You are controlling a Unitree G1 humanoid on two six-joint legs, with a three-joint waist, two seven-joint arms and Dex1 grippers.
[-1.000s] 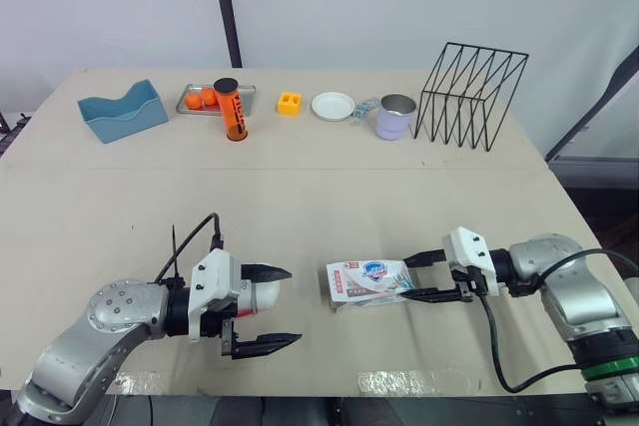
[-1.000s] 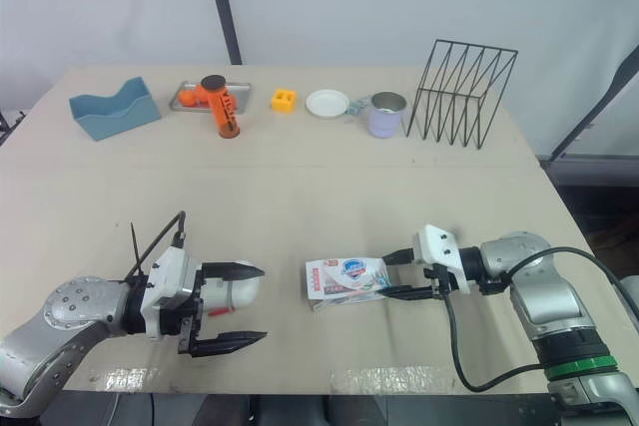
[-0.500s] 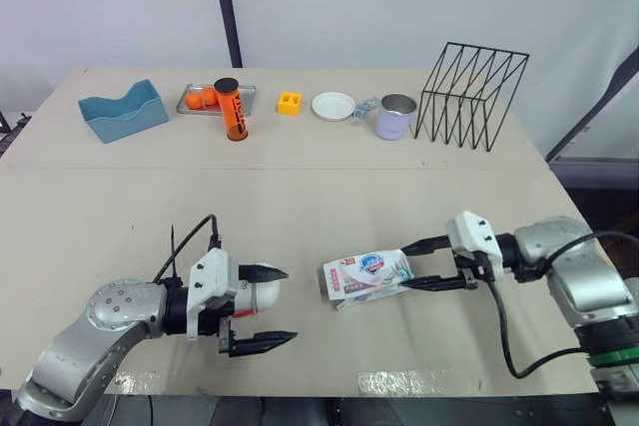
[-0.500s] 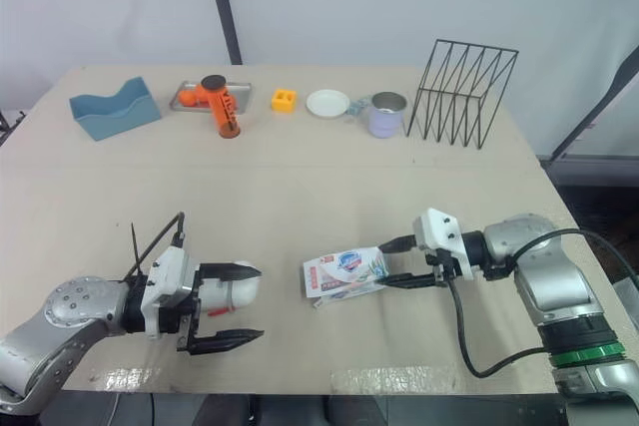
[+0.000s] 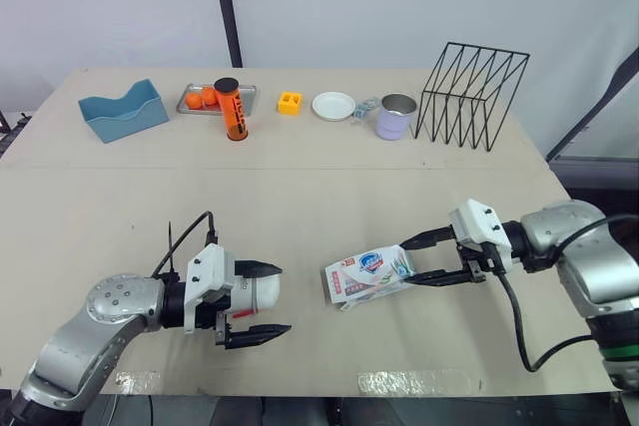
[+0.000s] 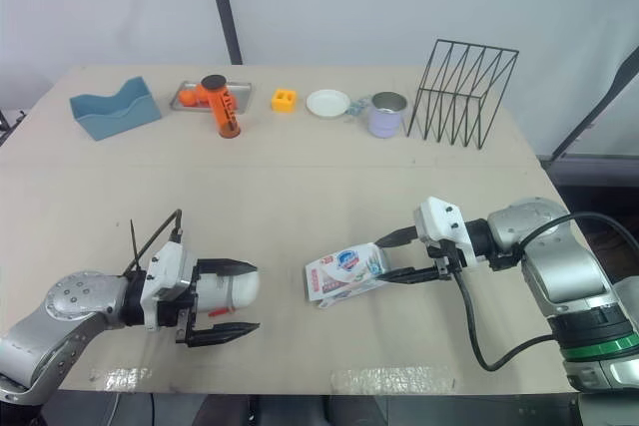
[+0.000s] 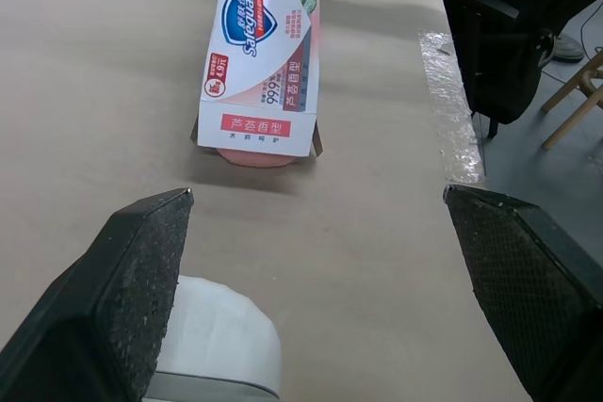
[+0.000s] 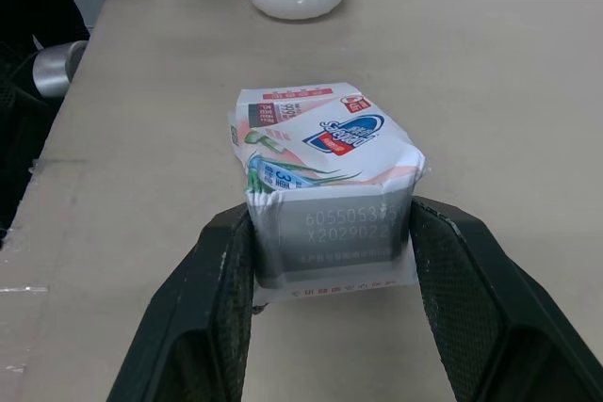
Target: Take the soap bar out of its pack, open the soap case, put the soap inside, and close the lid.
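On the beige table (image 5: 300, 197), the right gripper (image 5: 407, 262), clenched on the white-and-pink cardboard soap pack (image 5: 367, 274), has tipped its held end up, so the pink soap bar (image 7: 254, 157) peeks out at the low mouth, ready to slide free; the left gripper (image 5: 285, 298) gapes around the white oval soap case (image 5: 262, 292).

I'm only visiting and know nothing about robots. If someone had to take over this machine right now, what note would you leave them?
Right end effector: shut on one end of the soap pack. That end is lifted and the other end rests on the table.
Left end effector: open. The white soap case lies between its fingers, not gripped, and looks closed.
Done: the pack is grasped, and a pink edge of the soap shows at its open end.
Left: get the soap fully out, open the case, put the soap in, close the lid.
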